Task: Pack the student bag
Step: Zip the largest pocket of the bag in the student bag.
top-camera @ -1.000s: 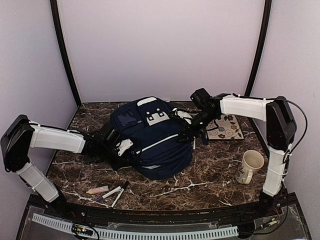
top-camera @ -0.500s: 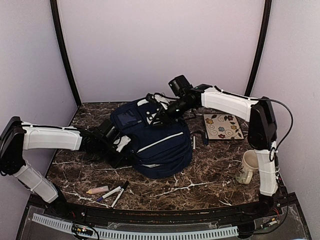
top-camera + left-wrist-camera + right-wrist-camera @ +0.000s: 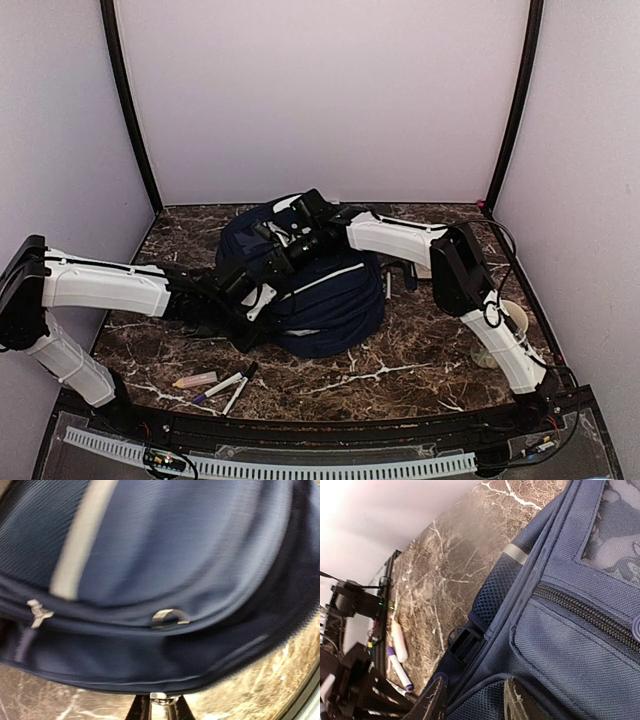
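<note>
1. Top view. Noted at the middle of the brown marble worktop point(image 3: 400, 365), nearer its far edge: large navy-blue fabric student bag point(image 3: 330, 295) with thin white stripes, lying flat, no opening visible.
2. Same view. Found at the bag's left flank: left gripper point(image 3: 248, 292). Reached across onto the bag's far-left top: right gripper point(image 3: 283, 245). Loose by the near-left corner, well apart from the bag: pink highlighter point(image 3: 195, 380) and white marker pens point(image 3: 228, 385), not yet packed.
3. Left wrist view, blurred. Dark fingers point(image 3: 142, 711) drawn together, pinching a small metal zip pull point(image 3: 159, 697) at the bag's lowest seam, just above the worktop. Further up the fabric: a second metal slider point(image 3: 170, 619), untouched.
4. Right wrist view. Fingers point(image 3: 437, 700) parted over the mesh side pocket point(image 3: 495, 587), near a black plastic buckle point(image 3: 465, 642). Nothing made out clamped between them.
5. Judged: opening the bag, the first step, with nothing loaded so far.
6. Next move calls for drawing the pull along its track with the right jaws bracing the fabric. Otherwise the whole bag is likely to slide with the pull.
</note>
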`<state>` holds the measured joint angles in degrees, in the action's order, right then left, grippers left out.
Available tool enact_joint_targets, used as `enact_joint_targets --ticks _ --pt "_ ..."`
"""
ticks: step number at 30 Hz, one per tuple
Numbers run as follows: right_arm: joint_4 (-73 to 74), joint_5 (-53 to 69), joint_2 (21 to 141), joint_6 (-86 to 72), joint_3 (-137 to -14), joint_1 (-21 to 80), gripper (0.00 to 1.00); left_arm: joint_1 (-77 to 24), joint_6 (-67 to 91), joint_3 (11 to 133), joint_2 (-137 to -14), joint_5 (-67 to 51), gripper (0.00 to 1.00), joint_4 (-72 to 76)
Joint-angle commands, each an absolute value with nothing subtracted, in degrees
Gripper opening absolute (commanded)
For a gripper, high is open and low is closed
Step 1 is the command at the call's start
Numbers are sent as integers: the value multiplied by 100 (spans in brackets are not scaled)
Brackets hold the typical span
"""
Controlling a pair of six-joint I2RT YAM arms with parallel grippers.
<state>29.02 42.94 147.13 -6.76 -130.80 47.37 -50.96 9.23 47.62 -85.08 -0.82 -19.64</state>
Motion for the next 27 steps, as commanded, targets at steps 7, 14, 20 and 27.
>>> enact_joint_targets --ticks 7,14,20,27 --pt "2698 4113 15463 -1461 -12736 4420 36 -5872 962 4966 -8794 -625 0 -854" --pt "2690 4147 15521 -1459 -12653 4425 34 -6245 495 5901 -9774 -526 0 -525" --pt "2663 4234 15546 -1450 -12620 4429 32 -6374 176 6340 -10188 -605 0 173" --pt "2862 4608 15138 -1163 -12784 4334 32 -6449 -187 6758 -10311 -427 25 35"
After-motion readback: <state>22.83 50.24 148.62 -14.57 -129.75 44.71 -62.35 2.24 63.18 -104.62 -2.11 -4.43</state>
